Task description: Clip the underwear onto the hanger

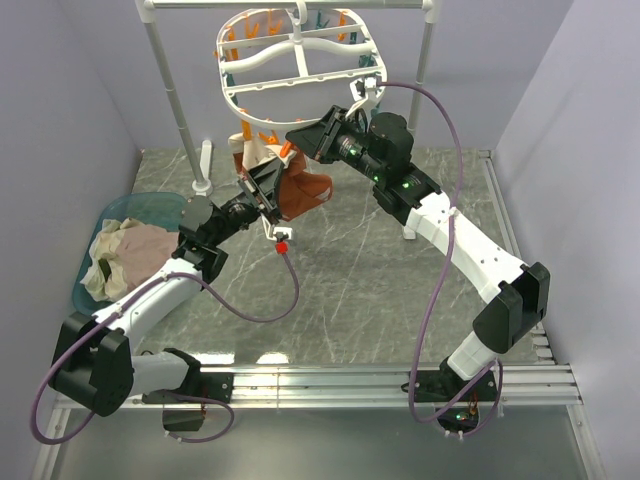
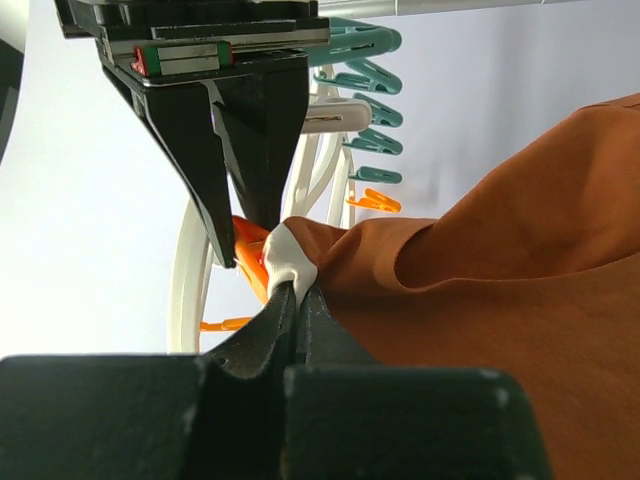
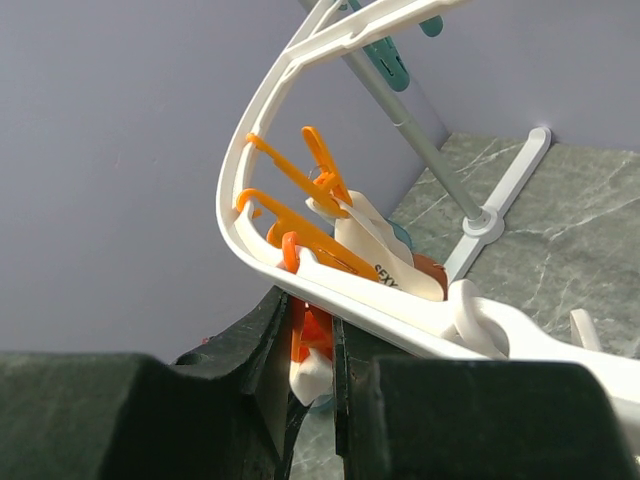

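The rust-orange underwear [image 1: 305,192] hangs bunched under the near rim of the white oval hanger [image 1: 300,75]. My left gripper [image 1: 270,192] is shut on the beige waistband edge [image 2: 288,262], with orange fabric [image 2: 500,300] spreading to its right. My right gripper [image 1: 298,133] reaches in from the right. In the right wrist view it [image 3: 310,320] is shut on an orange clothespin [image 3: 312,330] under the hanger rim [image 3: 330,285], with pale fabric between the pin's tips. The waistband with dark text [image 3: 385,258] lies just behind. Other orange and teal pins dangle from the frame.
The white pole rack [image 1: 170,90] carries the hanger; its foot stands on the grey marbled table. A teal basket [image 1: 150,205] with the pale clothes pile [image 1: 130,255] sits at the left. Grey walls close in both sides and the back.
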`<move>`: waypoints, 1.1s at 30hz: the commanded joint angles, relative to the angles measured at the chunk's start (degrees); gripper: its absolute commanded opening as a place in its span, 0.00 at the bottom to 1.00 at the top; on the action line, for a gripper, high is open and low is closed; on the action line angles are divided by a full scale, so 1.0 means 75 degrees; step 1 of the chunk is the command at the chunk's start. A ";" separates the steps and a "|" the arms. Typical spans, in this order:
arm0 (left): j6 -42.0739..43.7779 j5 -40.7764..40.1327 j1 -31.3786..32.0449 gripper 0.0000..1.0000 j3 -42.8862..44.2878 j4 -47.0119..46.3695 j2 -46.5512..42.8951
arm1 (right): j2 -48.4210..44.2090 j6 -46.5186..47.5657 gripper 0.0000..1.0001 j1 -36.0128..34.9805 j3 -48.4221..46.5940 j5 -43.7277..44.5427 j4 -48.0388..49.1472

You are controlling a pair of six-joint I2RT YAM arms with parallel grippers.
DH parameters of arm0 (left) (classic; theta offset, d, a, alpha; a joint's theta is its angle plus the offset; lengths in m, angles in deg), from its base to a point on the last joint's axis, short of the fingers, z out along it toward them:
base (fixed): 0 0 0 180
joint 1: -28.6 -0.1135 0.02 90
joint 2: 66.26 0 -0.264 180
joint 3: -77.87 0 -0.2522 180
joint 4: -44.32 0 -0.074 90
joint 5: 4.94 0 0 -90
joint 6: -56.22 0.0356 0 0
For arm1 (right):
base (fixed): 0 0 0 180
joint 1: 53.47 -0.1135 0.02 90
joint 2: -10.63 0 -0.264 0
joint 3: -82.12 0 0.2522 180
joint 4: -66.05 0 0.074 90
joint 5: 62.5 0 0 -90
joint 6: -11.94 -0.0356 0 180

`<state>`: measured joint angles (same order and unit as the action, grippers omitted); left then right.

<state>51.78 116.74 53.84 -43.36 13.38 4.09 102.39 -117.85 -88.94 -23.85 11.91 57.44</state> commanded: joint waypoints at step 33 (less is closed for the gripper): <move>0.0381 0.0170 0.0057 0.00 0.0666 -0.0132 0.0288 | 0.0046 0.0137 0.51 0.0076 0.0036 -0.0136 -0.0100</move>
<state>53.90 117.22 53.95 -41.48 15.54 6.28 102.48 -117.15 -88.57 -23.83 11.56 56.48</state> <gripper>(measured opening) 0.017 0.497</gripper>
